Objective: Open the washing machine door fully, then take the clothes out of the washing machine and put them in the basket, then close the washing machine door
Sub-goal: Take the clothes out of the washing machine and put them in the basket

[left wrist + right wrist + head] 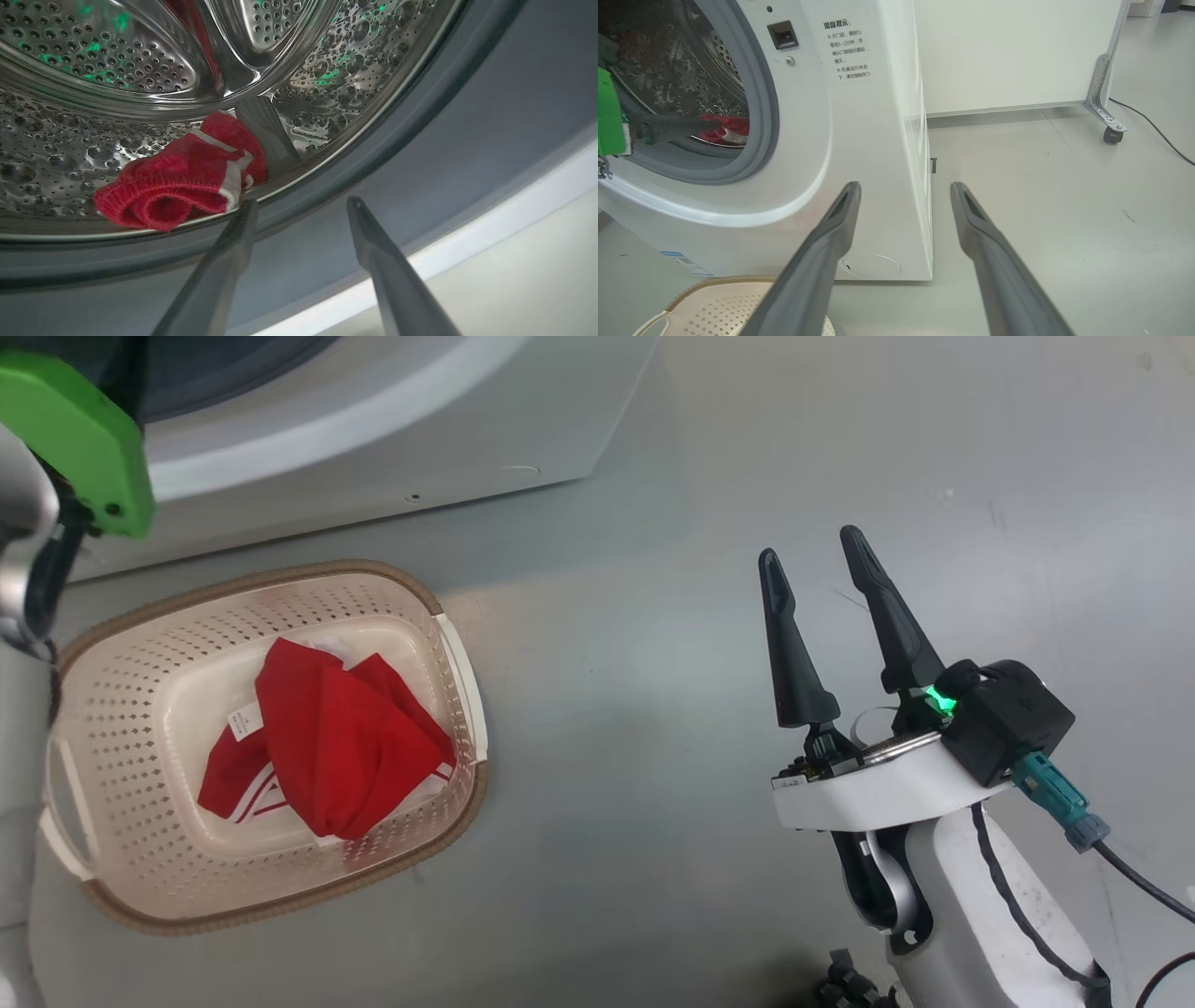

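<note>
The washing machine (pixel 859 116) stands with its mouth uncovered; its door is out of view. A red garment with white stripes (pixel 187 182) lies at the front lip of the steel drum (pixel 93 60). My left gripper (pixel 302 201) is open, its left fingertip close beside that garment at the drum's rim. In the right wrist view one left finger (pixel 672 127) reaches into the mouth toward the red cloth (pixel 724 130). More red clothes (pixel 336 747) lie in the cream basket (pixel 140 709) on the floor before the machine. My right gripper (pixel 809 544) hangs open and empty over bare floor, right of the basket.
The grey rubber ring (pixel 420 140) circles the drum mouth just under my left fingers. A white panel on a castor foot (pixel 1106 123) stands behind the machine to the right, with a dark cable (pixel 1153 126) on the grey floor near it.
</note>
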You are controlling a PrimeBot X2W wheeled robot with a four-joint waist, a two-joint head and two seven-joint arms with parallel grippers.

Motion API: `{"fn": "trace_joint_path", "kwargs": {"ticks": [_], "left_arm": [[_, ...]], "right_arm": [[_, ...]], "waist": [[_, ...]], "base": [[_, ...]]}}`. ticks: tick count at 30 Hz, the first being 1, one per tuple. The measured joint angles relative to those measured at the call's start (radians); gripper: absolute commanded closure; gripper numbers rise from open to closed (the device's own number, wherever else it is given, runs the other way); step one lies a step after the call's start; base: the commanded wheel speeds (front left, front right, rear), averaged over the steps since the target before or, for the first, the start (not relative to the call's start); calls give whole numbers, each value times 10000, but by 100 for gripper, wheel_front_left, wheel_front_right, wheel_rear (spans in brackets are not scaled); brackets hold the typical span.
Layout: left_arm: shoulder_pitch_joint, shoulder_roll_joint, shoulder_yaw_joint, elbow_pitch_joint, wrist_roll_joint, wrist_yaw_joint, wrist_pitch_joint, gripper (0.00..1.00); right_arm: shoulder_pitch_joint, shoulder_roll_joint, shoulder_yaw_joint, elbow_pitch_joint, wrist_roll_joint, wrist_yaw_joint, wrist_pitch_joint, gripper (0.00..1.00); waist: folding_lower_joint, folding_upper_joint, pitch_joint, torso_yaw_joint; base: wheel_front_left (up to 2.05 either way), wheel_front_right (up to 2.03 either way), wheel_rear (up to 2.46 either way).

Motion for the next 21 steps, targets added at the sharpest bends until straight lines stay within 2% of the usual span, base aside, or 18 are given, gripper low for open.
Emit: {"fn": "trace_joint_path", "kwargs": {"ticks": [6,21], "left_arm": [[-1227,823,98,226,360,-86,1030,0],[-3363,1827,113,1221,550,-186,3243,0]], "right_arm": [[-411,-2,368,-67,451,-102,0,0],[-747,0,681,-71,943,-278,0,0]], "waist": [[0,0,556,-509],[0,0,1509,-1378]], "base": [[0,0,0],[0,0,0]]}}
